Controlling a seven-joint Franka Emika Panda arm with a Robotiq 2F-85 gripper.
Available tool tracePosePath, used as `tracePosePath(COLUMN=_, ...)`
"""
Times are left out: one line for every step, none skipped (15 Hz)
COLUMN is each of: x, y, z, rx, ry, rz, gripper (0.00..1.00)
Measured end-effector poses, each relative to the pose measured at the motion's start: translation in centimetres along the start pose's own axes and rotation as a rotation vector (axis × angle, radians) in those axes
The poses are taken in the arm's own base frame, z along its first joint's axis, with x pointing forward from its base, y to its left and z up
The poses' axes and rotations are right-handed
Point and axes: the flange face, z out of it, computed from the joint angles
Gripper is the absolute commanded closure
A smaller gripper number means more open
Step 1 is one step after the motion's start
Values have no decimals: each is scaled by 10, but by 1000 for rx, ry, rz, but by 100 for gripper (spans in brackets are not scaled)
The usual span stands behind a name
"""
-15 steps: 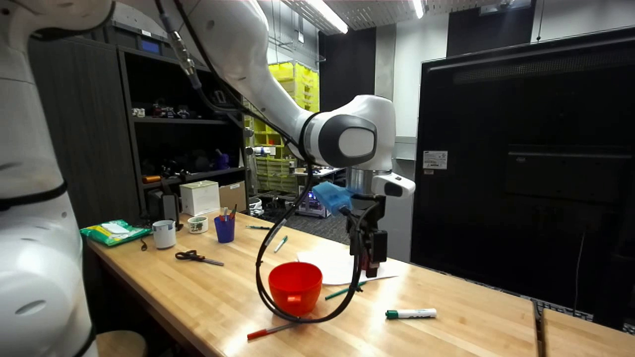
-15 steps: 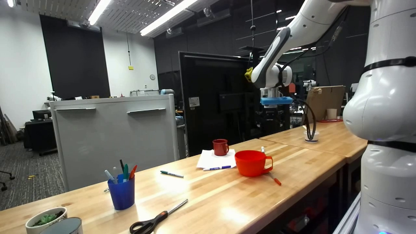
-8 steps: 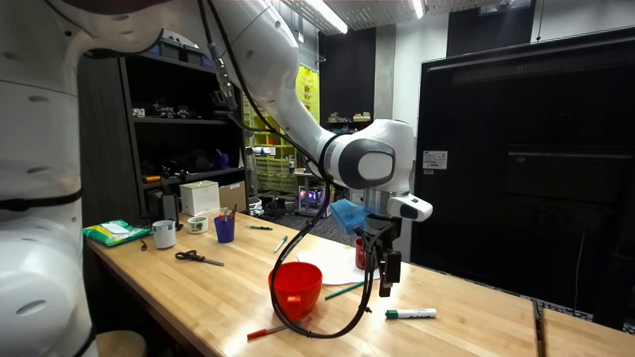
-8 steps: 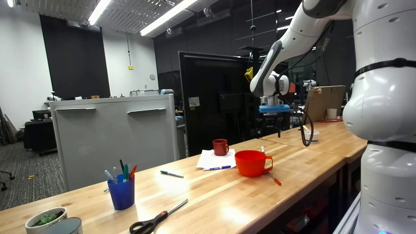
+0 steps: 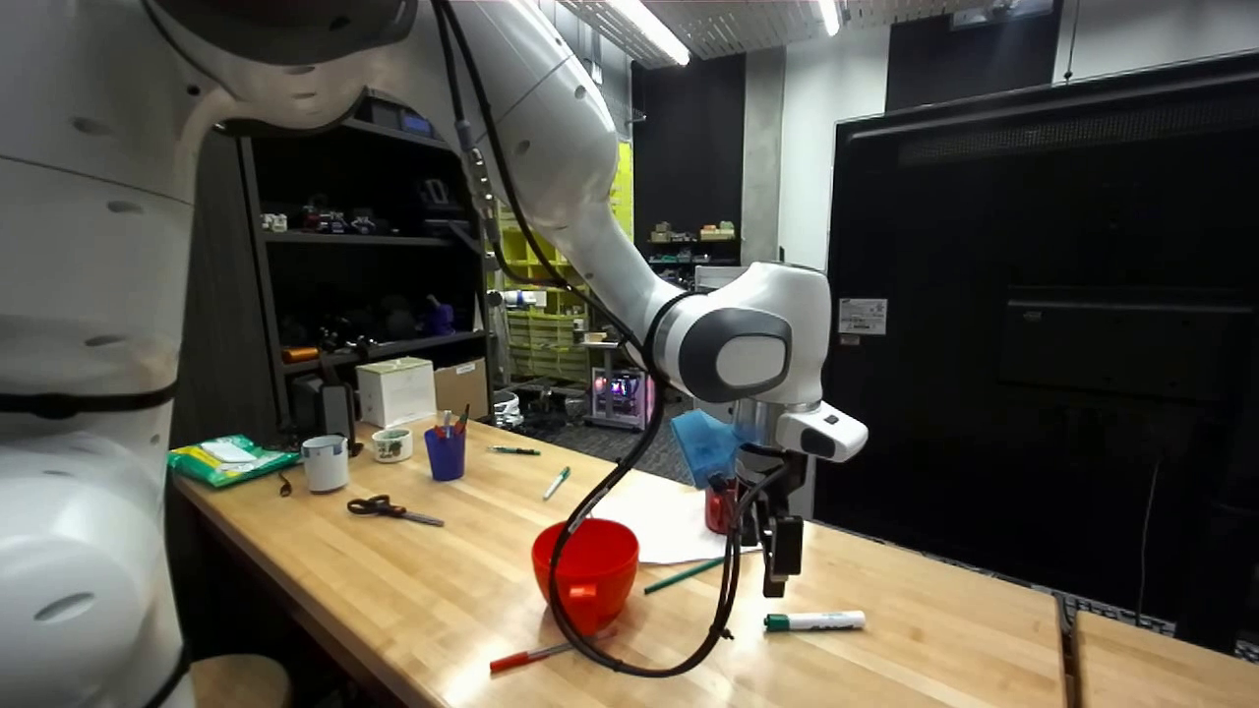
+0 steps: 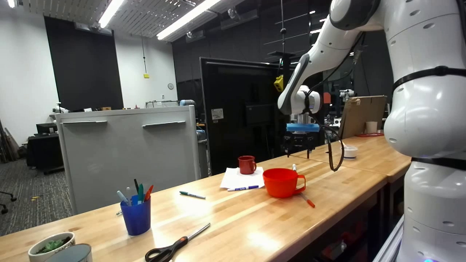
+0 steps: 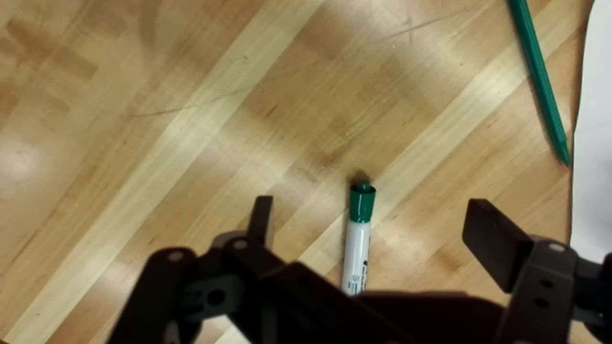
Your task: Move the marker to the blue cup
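The marker (image 5: 814, 621), with its white body and green cap, lies on the table. In the wrist view, the marker (image 7: 357, 248) lies between the spread fingers, its lower part hidden behind the gripper body. My gripper (image 7: 370, 210) is open and holds nothing. In an exterior view my gripper (image 6: 298, 156) hangs above the tabletop, fingers pointing down and apart. The blue cup (image 6: 136, 218) stands upright with several pens in it, well away from the gripper. The blue cup (image 5: 446, 454) also shows in the other view, toward the table's far end.
A big red bowl-like cup (image 5: 586, 570) with a handle stands near the arm's hanging cable. A dark red mug (image 6: 247, 165) sits on white paper (image 6: 233, 179). A green pen (image 7: 540, 81), a red pen (image 5: 531, 657) and scissors (image 6: 176, 247) lie on the table.
My gripper has come down toward the table and shifted over to the marker's side, staying open in the later frames. The marker, the blue cup and the other objects have not moved.
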Motion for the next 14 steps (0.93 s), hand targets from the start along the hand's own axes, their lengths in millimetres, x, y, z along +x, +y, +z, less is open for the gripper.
tracePosePath(x=0, y=0, z=0, rx=1, ry=2, rz=0, gripper=0)
tracePosePath(x=0, y=-1, z=-1, rx=2, ry=3, rz=-1, gripper=0)
tracePosePath(x=0, y=-1, z=-1, rx=2, ry=4, rz=-2, gripper=0)
tracePosePath(x=0, y=-1, z=0, rx=1, ry=3, rz=-1, gripper=0)
tracePosePath(x=0, y=0, z=1, rx=-1, ry=-1, rz=1, gripper=0)
tracePosePath(x=0, y=1, z=3, rx=-5, ry=-6, rz=2, gripper=0)
tracePosePath(x=0, y=1, z=7, rx=-10, ry=-14, rz=2, gripper=0)
tracePosePath(x=1, y=1, z=11, rx=-17, ry=-23, rz=3, gripper=0)
tracePosePath(x=3, y=0, z=17, rx=-25, ry=-34, rz=3, gripper=0)
tracePosePath(x=5, y=0, z=22, rx=-34, ry=-47, rz=4, gripper=0)
tracePosePath(x=7, y=0, z=27, rx=-44, ry=-60, rz=5, gripper=0)
tracePosePath(x=10, y=-1, z=32, rx=-53, ry=-72, rz=5, gripper=0)
tracePosePath(x=13, y=-1, z=37, rx=-61, ry=-83, rz=6, gripper=0)
tracePosePath(x=16, y=-2, z=42, rx=-69, ry=-90, rz=7, gripper=0)
